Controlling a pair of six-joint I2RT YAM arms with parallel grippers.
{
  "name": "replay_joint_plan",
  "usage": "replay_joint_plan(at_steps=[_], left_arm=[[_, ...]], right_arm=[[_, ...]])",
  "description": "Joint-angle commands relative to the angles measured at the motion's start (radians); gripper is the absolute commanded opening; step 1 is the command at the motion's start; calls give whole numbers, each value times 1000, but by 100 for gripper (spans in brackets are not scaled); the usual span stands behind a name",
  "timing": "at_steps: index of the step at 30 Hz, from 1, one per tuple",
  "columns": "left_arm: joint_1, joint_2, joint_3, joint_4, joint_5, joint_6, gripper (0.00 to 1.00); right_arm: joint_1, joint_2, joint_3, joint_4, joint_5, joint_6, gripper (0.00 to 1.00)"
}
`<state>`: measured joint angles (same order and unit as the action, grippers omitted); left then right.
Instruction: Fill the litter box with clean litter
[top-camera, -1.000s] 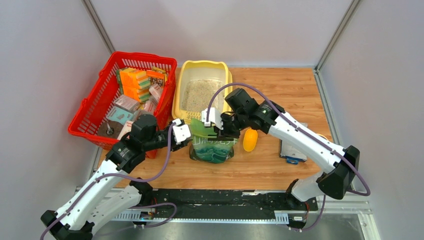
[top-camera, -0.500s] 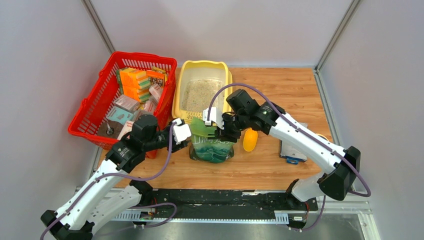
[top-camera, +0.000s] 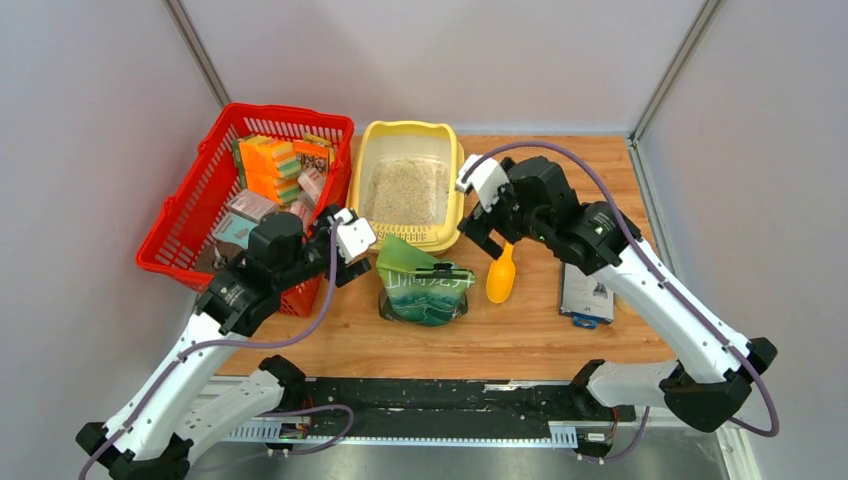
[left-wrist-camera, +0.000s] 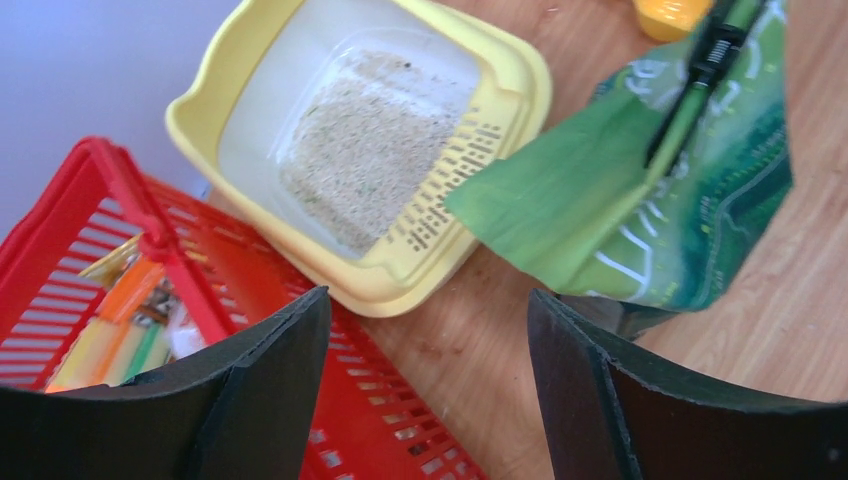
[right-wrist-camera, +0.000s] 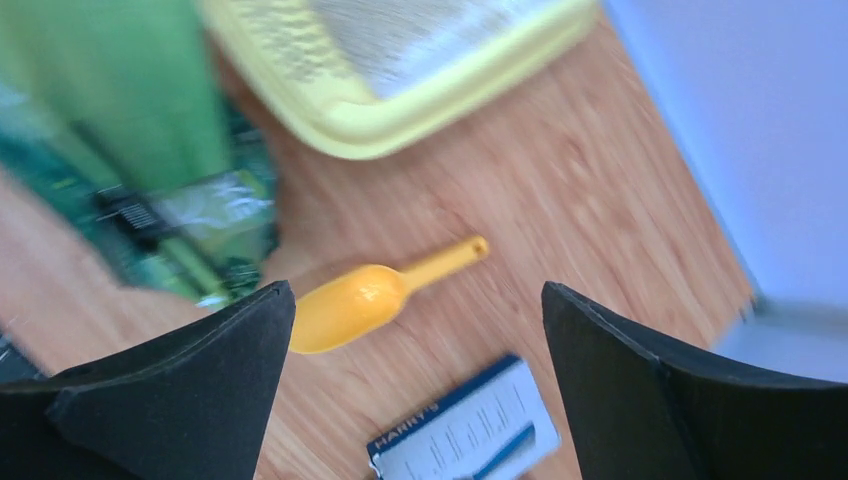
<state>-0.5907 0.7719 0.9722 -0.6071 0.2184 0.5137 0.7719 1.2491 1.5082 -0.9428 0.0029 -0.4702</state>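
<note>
The pale yellow litter box (top-camera: 456, 190) stands at the back centre, with beige-grey clean litter (top-camera: 405, 192) spread over its floor. Just in front of it a green pouch (top-camera: 425, 287) stands by itself, its top clipped shut. My left gripper (top-camera: 365, 250) hangs open to the pouch's left, touching nothing. The left wrist view has the gripper (left-wrist-camera: 428, 300) above a red basket and bare wood, the litter box (left-wrist-camera: 500, 110), the litter (left-wrist-camera: 370, 150) and the pouch (left-wrist-camera: 650, 200) ahead of it. My right gripper (top-camera: 487, 240) is open and empty, above a yellow scoop (top-camera: 500, 280). Its wrist view is blurred: gripper (right-wrist-camera: 416, 290), scoop (right-wrist-camera: 350, 305), box rim (right-wrist-camera: 400, 125).
A red mesh basket (top-camera: 190, 220) full of packets stands left of the litter box, close by my left arm; its wall (left-wrist-camera: 250, 340) is under the left gripper. A blue and white packet (top-camera: 587, 295) lies right of the scoop, also below the right gripper (right-wrist-camera: 470, 430).
My right gripper let go of the pouch's top, opened wide and lifted away to the right. My left gripper opened further and drew back left. The pouch stays standing.
</note>
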Motion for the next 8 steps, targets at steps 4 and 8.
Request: replay_joint_plan(at_steps=[4, 8], left_arm=[[71, 107, 154, 14, -143, -99, 79], [81, 132, 174, 41, -148, -125, 80]], right_arm=[[-23, 9, -81, 209, 600, 263, 100], [-34, 10, -74, 266, 631, 263, 100]])
